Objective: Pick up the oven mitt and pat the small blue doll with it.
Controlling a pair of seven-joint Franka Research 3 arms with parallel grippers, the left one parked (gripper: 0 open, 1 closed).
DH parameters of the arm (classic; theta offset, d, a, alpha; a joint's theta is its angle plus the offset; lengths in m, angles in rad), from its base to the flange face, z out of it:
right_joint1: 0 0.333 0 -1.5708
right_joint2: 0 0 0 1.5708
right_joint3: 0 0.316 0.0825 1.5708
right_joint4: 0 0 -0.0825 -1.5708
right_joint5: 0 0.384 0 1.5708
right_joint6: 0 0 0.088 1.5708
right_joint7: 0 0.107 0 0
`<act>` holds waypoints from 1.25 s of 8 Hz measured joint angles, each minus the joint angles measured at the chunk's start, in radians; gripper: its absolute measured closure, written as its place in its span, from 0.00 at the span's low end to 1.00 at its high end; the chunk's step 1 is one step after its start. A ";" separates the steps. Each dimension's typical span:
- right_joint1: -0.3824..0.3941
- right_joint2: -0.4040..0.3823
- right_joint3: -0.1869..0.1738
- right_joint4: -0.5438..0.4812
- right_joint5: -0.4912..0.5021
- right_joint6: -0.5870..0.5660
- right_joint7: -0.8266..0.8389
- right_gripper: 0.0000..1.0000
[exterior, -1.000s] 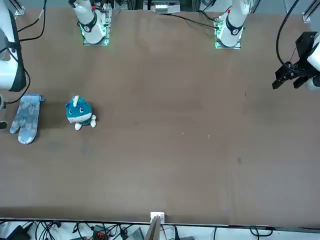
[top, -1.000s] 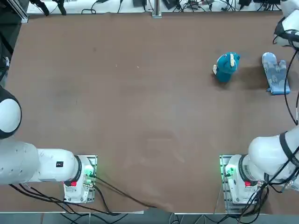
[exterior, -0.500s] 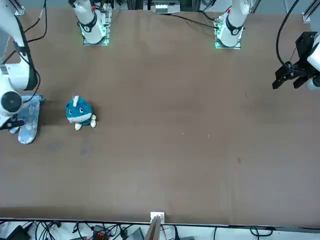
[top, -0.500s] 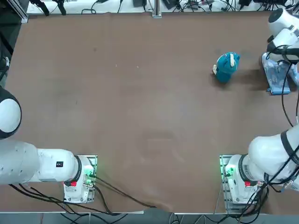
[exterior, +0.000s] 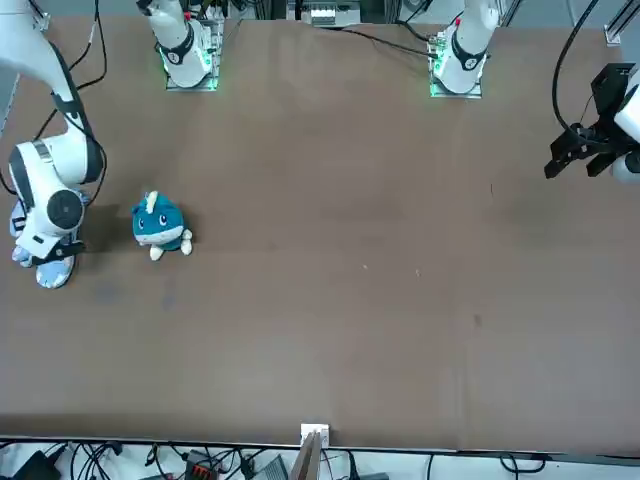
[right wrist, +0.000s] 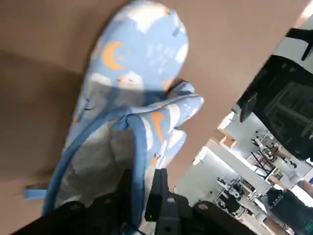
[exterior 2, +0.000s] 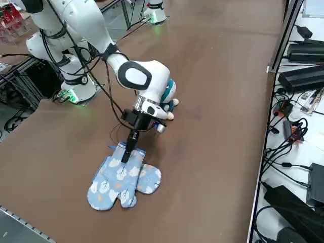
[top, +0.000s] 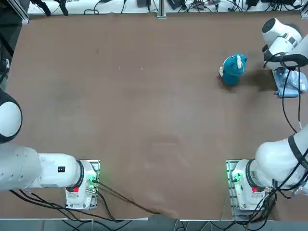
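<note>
Top view: the small blue doll (top: 234, 69) is shown upright on the table (top: 144, 96), with the oven mitt (top: 291, 82) lying near it.

Right side view: the right gripper (exterior 2: 128, 150) is lowered onto the mitt's cuff end.

Right wrist view: the fingers (right wrist: 159, 188) are seen pinched shut on the cuff's blue binding (right wrist: 139, 142), an edge thin enough to be clamped for lifting.
</note>
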 joint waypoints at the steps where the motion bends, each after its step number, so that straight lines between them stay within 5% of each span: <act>1: 0.010 0.008 0.001 -0.011 0.002 0.000 0.006 0.83; 4: 0.016 0.024 0.002 -0.016 0.016 0.003 0.010 0.28; 6: 0.015 0.015 0.039 0.002 0.163 0.008 0.007 0.00; 8: 0.023 -0.016 0.092 0.041 0.320 -0.008 -0.030 0.00; 10: 0.010 -0.028 0.093 0.050 0.351 -0.022 -0.082 0.00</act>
